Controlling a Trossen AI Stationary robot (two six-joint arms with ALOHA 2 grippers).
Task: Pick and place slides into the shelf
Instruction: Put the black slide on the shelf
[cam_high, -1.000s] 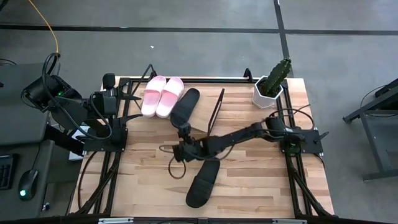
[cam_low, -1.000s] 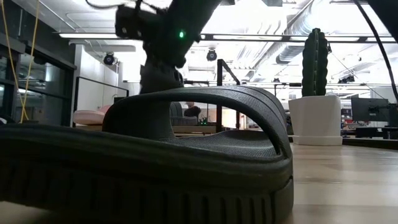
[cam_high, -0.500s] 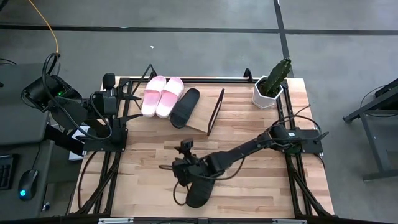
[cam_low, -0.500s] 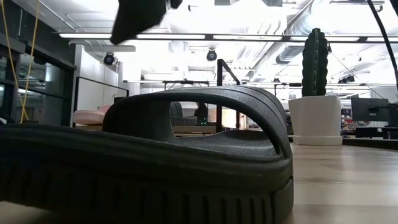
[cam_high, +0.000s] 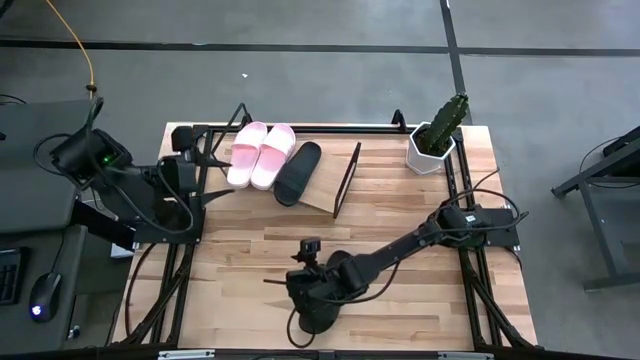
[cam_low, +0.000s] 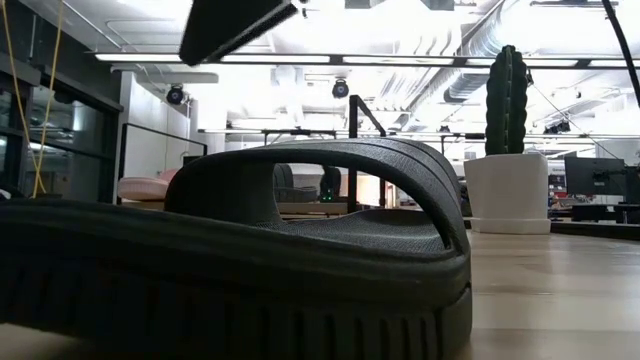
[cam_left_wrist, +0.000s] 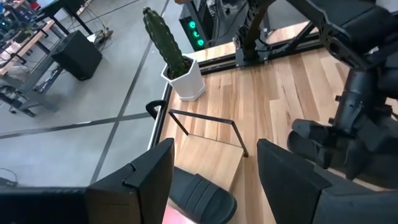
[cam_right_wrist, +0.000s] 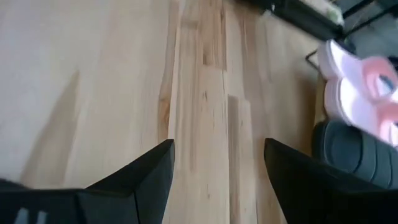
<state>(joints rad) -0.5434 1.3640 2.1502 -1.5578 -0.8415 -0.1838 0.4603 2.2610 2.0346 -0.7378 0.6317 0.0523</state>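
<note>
High view: I've got the right gripper, fingers spread, nothing held, over the loose black slide at the table's front. Shelf holds both pink slides + other black slide. Left gripper spread, parked by shelf's left end.

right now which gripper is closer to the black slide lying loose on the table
Right. The right gripper hovers directly over the loose black slide near the table's front edge, fingers open. The left gripper waits far off, beside the shelf.
</note>
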